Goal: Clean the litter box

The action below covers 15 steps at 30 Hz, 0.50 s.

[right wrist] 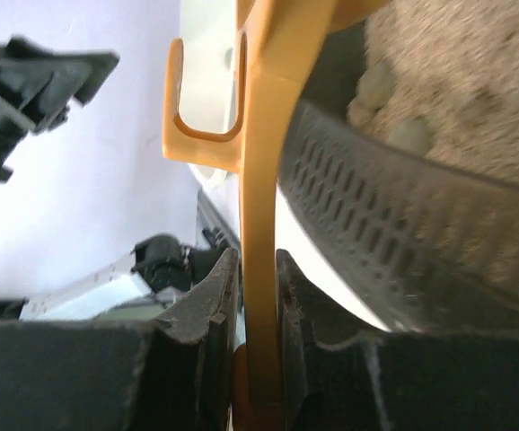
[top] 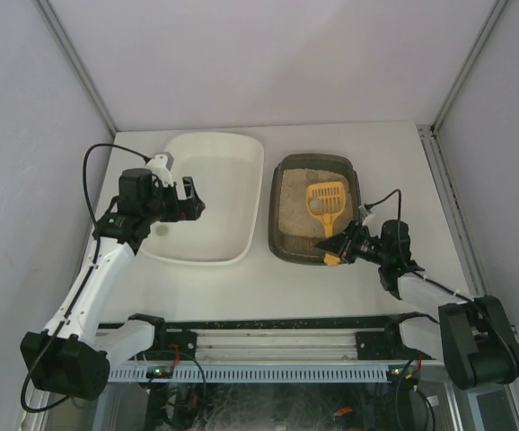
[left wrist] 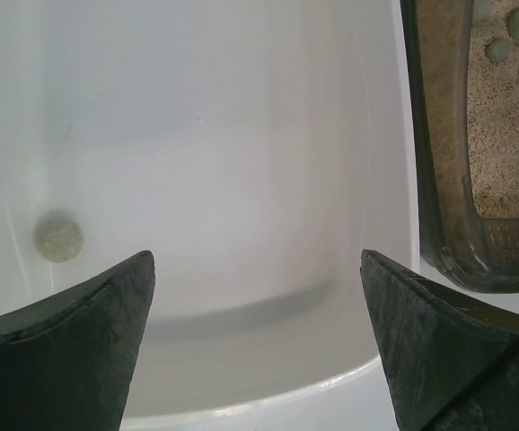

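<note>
**Top view, from above & behind the arms.** A white table (top: 241, 287) carries two trays side by side. The plain white tub (top: 219, 180) is on the left. The dark brown-grey litter box (top: 275, 211) is just right of it, w/ a narrow gap btwn them. A yellow slotted scoop (top: 325, 202) lies over the sandy litter, head toward the far end, handle crossing the near rim. The right gripper (top: 338, 249) sits at that near rim, jaws clamped on the scoop handle. The left gripper (top: 190, 197) hovers over the tub's left part, jaws wide apart, holding nothing.

**Left wrist view.** It looks down btwn two dark fingers (left wrist: 71, 341) into the tub. One round grey-green clump (left wrist: 58, 241) rests on the tub floor at left. At the right edge is a corner of the litter box, w/ at least two more clumps (left wrist: 509, 36) on the litter.

**Right wrist view.** Both fingers press flat on the handle, one each side. The box's ribbed rim is just right of them, w/ clumps in the litter beyond.

**Progress (judgement).** Probably early: one clump already lies in the tub and several are left to scoop. From above, the scoop head looks to hold a grey clump.

**Surface & room.** The tabletop is smooth matte white. White panel walls (top: 268, 63) stand on three sides, w/ aluminium corner posts (top: 78, 67). A black rail (top: 268, 334) w/ the arm bases runs along the near edge.
</note>
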{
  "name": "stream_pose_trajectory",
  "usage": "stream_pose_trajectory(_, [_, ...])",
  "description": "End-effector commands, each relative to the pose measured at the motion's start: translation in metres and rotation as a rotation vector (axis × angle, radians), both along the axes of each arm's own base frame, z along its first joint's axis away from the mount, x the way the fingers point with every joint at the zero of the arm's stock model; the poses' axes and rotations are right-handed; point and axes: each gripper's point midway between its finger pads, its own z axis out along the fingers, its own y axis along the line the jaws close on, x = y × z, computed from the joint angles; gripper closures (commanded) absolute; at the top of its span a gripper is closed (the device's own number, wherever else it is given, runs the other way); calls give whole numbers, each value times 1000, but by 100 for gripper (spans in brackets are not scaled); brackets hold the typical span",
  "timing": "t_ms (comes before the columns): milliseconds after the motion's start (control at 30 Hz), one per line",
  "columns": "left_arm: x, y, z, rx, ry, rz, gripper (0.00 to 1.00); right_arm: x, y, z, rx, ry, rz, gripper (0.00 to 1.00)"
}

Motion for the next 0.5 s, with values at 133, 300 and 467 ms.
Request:
stream_pose_trajectory(133, [7,7,-5,35,-34,17,0,9,-4,19,-19,-81,-46,100])
stream_pose_trajectory(300, [9,13,-5,57,-47,46,0,8,1,27,-48,-95,-41,100])
stream_pose_trajectory(467, [28,47,3,247,-101,112,0,4,24,59,-104,-157,14,100])
